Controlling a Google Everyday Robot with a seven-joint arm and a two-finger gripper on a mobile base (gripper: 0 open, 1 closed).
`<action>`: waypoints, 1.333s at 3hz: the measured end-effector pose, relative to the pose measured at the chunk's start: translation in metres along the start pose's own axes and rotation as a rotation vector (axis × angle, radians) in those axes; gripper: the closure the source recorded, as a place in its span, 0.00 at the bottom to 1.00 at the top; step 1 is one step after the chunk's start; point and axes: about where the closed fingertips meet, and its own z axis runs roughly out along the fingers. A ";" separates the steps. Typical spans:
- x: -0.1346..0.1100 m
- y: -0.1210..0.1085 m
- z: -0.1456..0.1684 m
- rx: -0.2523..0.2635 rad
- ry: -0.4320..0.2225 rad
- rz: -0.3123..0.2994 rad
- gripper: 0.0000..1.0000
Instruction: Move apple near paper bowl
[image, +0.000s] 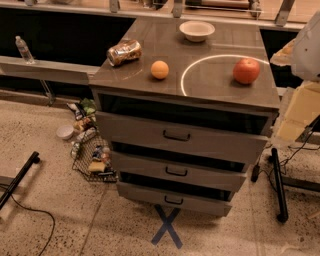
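The apple (246, 70) sits near the right edge of the cabinet top (150, 42), at 8 o'clock from the gripper (307, 47), clear of it; the gripper is open. The paper bowl (197, 30) lies at 10 o'clock from the apple, well apart

White rounded arm (309, 45), pincer in view
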 end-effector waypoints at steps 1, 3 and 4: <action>0.000 0.000 0.000 0.000 0.000 0.000 0.00; 0.030 -0.045 0.039 0.058 -0.221 0.218 0.00; 0.048 -0.089 0.062 0.098 -0.372 0.338 0.00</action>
